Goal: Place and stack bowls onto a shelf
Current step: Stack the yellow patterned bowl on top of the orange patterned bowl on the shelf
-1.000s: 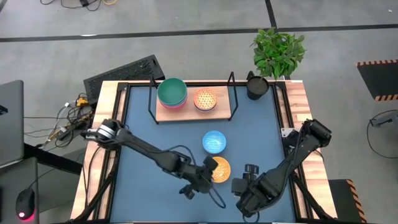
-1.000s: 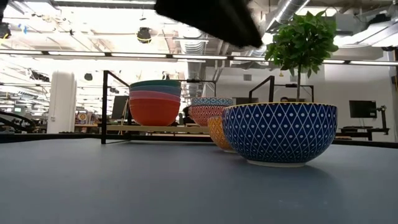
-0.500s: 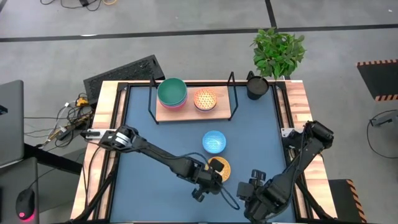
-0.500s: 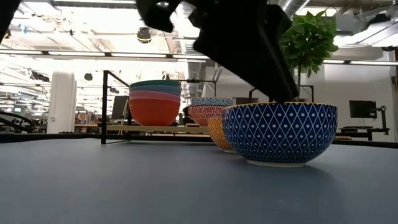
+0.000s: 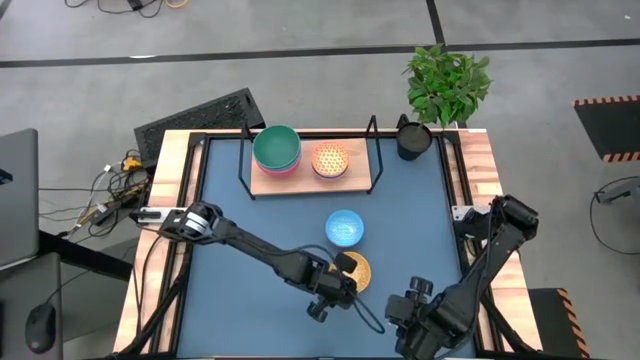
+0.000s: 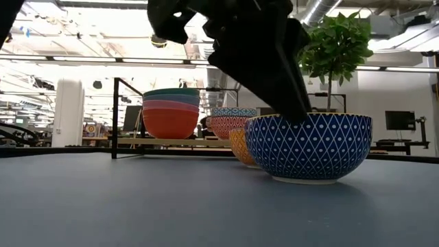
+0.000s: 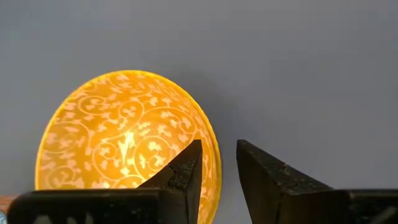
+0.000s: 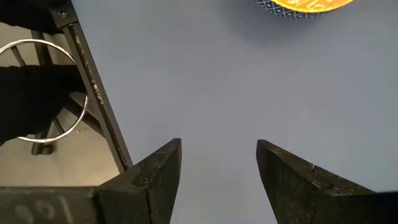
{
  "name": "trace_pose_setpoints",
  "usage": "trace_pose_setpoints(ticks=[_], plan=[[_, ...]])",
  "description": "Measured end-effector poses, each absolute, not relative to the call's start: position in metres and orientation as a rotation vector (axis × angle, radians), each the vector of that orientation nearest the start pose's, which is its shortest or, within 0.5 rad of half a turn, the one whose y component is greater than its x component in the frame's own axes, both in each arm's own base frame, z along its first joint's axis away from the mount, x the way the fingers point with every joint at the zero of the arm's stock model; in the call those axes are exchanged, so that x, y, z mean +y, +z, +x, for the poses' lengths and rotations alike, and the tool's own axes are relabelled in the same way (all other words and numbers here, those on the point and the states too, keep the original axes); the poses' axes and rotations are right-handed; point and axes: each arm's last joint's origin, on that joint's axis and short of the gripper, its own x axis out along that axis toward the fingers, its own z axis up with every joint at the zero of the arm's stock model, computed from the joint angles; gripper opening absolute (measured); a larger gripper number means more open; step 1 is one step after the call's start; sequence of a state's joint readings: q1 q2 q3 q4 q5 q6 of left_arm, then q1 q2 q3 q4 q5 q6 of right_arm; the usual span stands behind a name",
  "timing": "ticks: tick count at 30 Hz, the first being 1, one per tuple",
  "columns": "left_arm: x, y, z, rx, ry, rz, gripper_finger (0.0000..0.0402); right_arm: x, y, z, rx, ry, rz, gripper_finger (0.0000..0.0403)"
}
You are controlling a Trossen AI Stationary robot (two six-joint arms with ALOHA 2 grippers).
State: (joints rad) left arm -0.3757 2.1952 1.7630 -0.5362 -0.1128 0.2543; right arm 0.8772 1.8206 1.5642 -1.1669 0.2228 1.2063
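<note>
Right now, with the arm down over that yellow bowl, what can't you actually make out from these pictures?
- High view: the left gripper covers part of the yellow bowl, hiding any contact.
- Left wrist view: its fingers straddle the rim; whether they pinch it is unclear.
- Low view: the arm hides the bowl's top, and the shelf stack conceals its lower bowls.

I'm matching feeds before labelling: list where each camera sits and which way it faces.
High view: overhead, straight down on the dark blue table; both arms show.
Low view: table height, level across; left arm above the blue-patterned, yellow-lined bowl.
Left wrist view: left gripper straddling that bowl's rim.
Right wrist view: right gripper open over table.
All views share this bowl.
</note>
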Motion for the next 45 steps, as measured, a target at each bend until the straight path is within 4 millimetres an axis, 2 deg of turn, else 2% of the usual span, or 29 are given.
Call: trace_pose_setpoints(ticks=[6,13,20,24,30,33,38,41,45], plan=[[-0.173,0.181,0.445,0.934,-0.343,0.482,0.0068,0.266,0.26,0.23,1.275,-0.268,0.284,0.0235],[-0.173,0.182,0.445,0.934,-0.34,0.483,0.0009,0.266,0.26,0.23,1.268,-0.273,0.285,0.0235],[-0.174,0.182,0.444,0.941,-0.368,0.437,0.0003,0.265,0.261,0.231,1.246,-0.285,0.272,0.0235],[-0.178,0.203,0.439,0.979,-0.366,0.401,0.0002,0.265,0.261,0.23,1.247,-0.285,0.269,0.0235],[-0.172,0.263,0.42,1.012,-0.309,0.446,0.0001,0.267,0.261,0.227,1.221,-0.288,0.249,0.0235],[-0.149,0.293,0.41,1.024,-0.205,0.432,0.0001,0.268,0.261,0.226,1.202,-0.29,0.238,0.0235],[-0.083,0.349,0.392,0.949,0.095,0.367,0.0,0.269,0.261,0.225,1.164,-0.304,0.216,0.0235],[-0.032,0.368,0.386,0.918,0.226,0.309,0.0,0.268,0.262,0.225,1.149,-0.313,0.206,0.0235],[0.033,0.375,0.383,0.922,0.284,0.241,0.0,0.268,0.262,0.225,1.145,-0.315,0.204,0.0235]])
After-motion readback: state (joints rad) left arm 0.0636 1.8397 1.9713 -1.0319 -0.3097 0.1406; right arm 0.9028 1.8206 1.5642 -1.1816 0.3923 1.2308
